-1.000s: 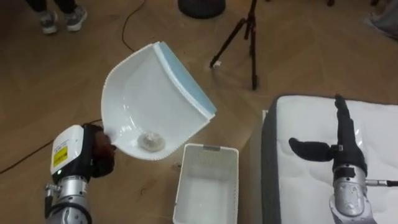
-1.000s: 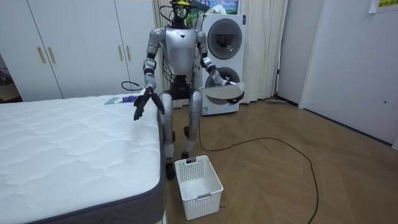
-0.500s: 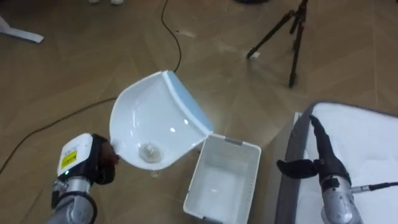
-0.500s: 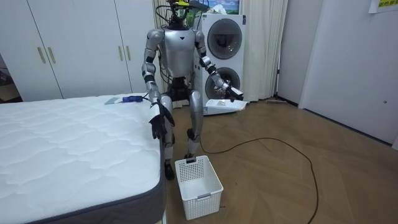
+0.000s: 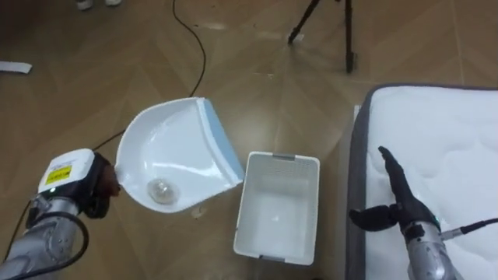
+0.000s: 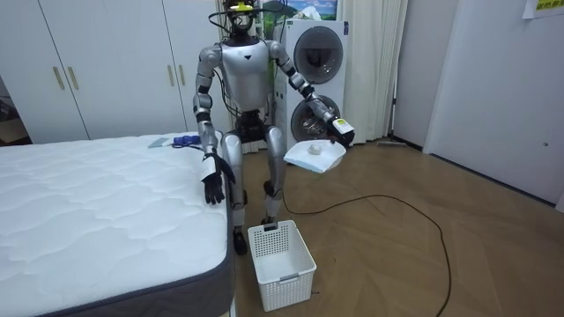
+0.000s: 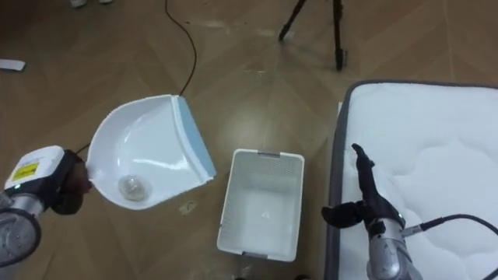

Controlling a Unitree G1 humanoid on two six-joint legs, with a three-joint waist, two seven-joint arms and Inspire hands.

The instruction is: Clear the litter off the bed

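Emptying the sweepings at the bed's corner. Gripping a white dustpan [image 5: 175, 152] by its handle with the left hand [image 5: 103, 185], curled tight, and holding it above the floor just beside the left rim of the white plastic basket [image 5: 283, 158]. Carrying a small pale clump [image 5: 159, 187] at the pan's back, not yet tipped out. Letting the right hand [image 5: 401, 201] hang, fingers straight and thumb spread, beside the edge of the mattress [image 5: 436, 140]. Likely next: swing the pan over the empty basket and tilt its blue lip down to slide the clump in.
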